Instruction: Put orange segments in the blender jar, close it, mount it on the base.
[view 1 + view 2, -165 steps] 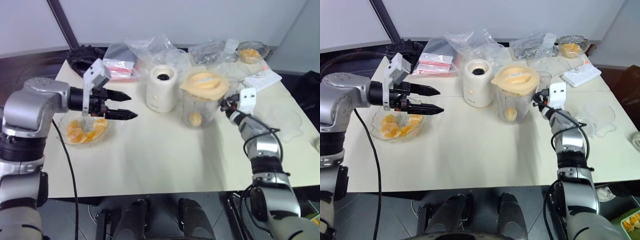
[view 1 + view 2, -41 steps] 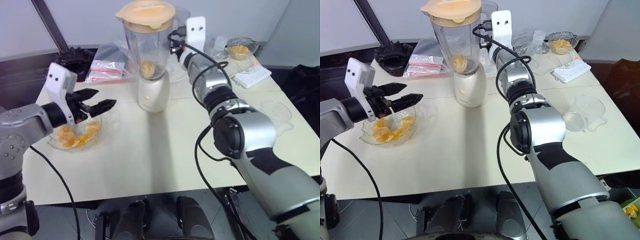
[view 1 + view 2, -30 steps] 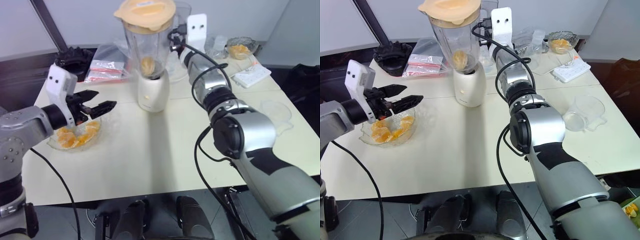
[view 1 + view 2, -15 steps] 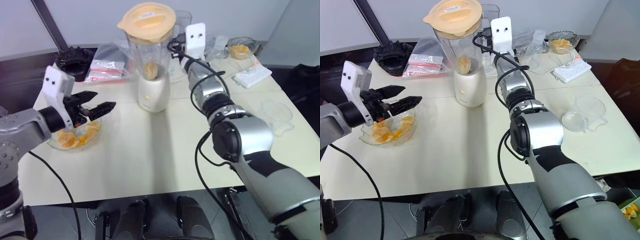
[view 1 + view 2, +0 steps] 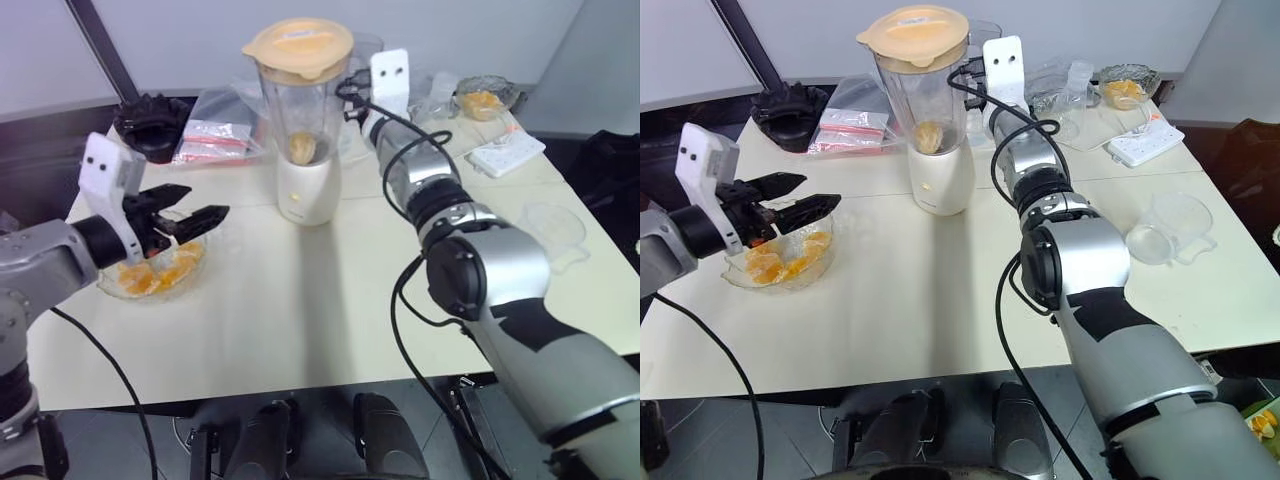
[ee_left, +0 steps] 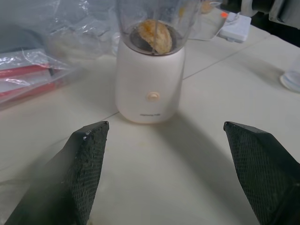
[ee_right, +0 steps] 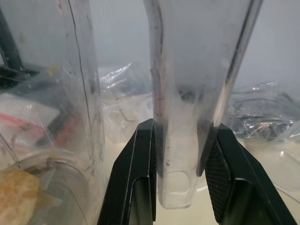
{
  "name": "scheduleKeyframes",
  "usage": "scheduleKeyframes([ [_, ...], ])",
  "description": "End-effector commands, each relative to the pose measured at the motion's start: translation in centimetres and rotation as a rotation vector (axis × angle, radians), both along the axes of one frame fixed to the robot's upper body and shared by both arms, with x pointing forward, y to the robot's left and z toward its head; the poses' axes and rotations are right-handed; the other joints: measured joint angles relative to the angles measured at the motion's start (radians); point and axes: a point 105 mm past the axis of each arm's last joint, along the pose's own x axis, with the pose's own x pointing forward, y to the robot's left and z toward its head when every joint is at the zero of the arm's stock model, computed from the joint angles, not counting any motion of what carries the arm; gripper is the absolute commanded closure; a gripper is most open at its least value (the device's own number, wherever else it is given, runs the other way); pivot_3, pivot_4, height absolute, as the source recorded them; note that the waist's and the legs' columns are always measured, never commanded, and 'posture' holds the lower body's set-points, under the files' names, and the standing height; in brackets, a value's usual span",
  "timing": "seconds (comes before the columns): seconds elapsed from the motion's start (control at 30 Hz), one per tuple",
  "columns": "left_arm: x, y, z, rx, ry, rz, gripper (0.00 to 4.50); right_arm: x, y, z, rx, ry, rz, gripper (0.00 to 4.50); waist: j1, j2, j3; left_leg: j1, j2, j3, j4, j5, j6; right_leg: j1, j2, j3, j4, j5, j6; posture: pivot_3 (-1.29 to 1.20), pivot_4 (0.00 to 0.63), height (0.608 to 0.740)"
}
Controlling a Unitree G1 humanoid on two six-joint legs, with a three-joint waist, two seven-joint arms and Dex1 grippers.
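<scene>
So I'm at the last step now: the blender jar (image 5: 923, 95) is sitting on the base (image 5: 937, 180), lid (image 5: 913, 28) on, one of the orange segments (image 6: 154, 34) down by the blade. My right gripper (image 7: 180, 180) is pinched on the jar's handle (image 7: 197, 93), at about 3 o'clock from the jar, arm stretched way out and pretty much level. Can't honestly tell if the jar is fully seated, but I figure the next move is just letting go and backing away without tipping it. My left gripper (image 5: 190, 213) is spread wide, hanging over the glass bowl (image 5: 740, 276) of segments at 9 o'clock from the base, pointing toward it.
</scene>
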Motion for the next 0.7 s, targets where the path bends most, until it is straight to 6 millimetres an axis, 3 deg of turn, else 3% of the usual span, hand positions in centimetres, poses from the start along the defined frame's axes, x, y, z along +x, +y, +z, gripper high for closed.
scheduleKeyframes([
  [0.03, -0.1, 0.0, 1.0, 0.002, -0.049, 0.002, 0.38, 0.1, -0.6, -1.1, -0.087, 0.051, -0.028, 3.68, 0.001, 0.0, 0.0, 0.0, 0.0, 0.0, 0.0, 0.0, 0.0, 0.0, 0.0, 0.0, 0.0, 0.0, 0.0, 0.0, 0.15, 0.74],
  [0.23, 0.0, 0.0, 0.9, 0.002, -0.051, 0.005, 0.38, 0.1, -0.8, -3.1, -0.116, 0.114, -0.031, 3.68, 0.002, 0.0, 0.0, 0.001, 0.0, 0.0, 0.0, 0.0, 0.0, 0.001, 0.0, 0.0, 0.0, 0.0, 0.0, 0.0, 0.15, 0.74],
  [0.47, 0.1, -0.1, 0.9, 0.004, -0.051, 0.004, 0.38, 0.1, -1.8, -3.6, -0.146, 0.122, -0.067, 0.2, -0.001, -0.002, -0.001, 0.0, 0.0, 0.0, 0.0, 0.0, 0.0, 0.001, 0.0, 0.0, 0.0, 0.0, 0.0, 0.0, 0.15, 0.74],
  [0.7, 0.5, -0.3, 0.8, 0.0, -0.049, -0.01, 0.38, 0.2, -3.1, -3.6, -0.168, 0.105, -0.09, 0.09, -0.004, -0.002, -0.001, 0.0, 0.0, 0.0, -0.001, 0.0, 0.0, 0.0, 0.0, 0.0, 0.0, 0.0, 0.0, 0.0, 0.15, 0.74],
])
